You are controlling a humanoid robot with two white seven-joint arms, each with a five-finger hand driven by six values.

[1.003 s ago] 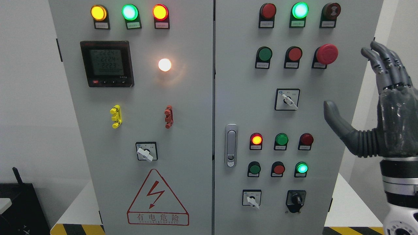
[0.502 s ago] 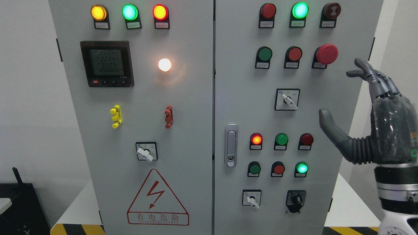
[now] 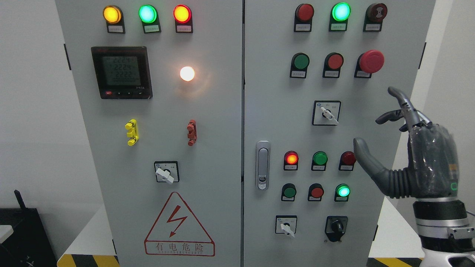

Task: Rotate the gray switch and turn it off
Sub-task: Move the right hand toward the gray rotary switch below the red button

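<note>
Nearest you, at the frame's lower right, your right hand (image 3: 415, 159) is raised in front of the cabinet's (image 3: 222, 111) right edge, holding nothing: thumb stretched left, touching no control, fingers (image 3: 402, 105) loosely bent and apart. Your left hand is out of the frame.

Behind it on the right door, the gray switch (image 3: 326, 113) sits at mid-height, upper left of your hand, its pale handle pointing down-right. Bare panel lies between thumb and switch. A red mushroom button (image 3: 371, 61) stands above, and three round lamps (image 3: 320, 158) run below, the rightmost just beside your thumb tip.

The left door's meter (image 3: 121, 72) reads 2224, 2224, 2222. The warning triangle (image 3: 179, 224) reads 有电危险. The small labels under the lamps are too blurred to read.
</note>
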